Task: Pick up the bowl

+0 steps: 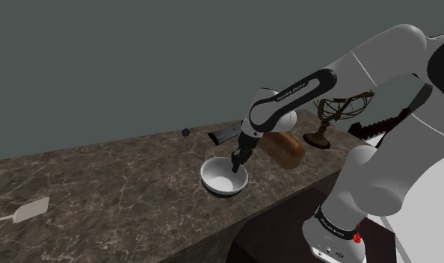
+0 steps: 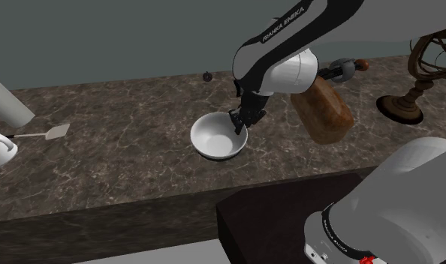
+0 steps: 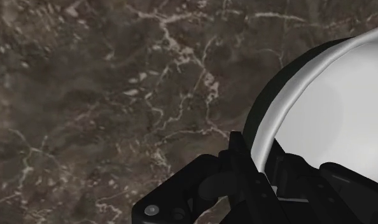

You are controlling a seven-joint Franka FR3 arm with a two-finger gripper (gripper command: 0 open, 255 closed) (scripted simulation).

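wrist view: the gripper (image 3: 261,159) is seen closed down to a narrow gap, with the rim of the bowl (image 3: 334,114) pinched between the jaws, one finger outside the wall and the other inside it. the rim is probably taken rather than the body because the bowl is too wide to be spanned, while its thin wall offers two opposed faces. the white bowl is set upright on the counter (image 1: 101,179), near the edge facing the stand, and is not yet lifted. in the shoulder view the hand is brought down steeply onto the rim on the side toward the loaf (image 1: 286,149), which lies just beside the bowl but apart from it. with a hold on one side only, some tilt may be expected once the bowl is raised. a spatula (image 1: 30,211) lies well apart.
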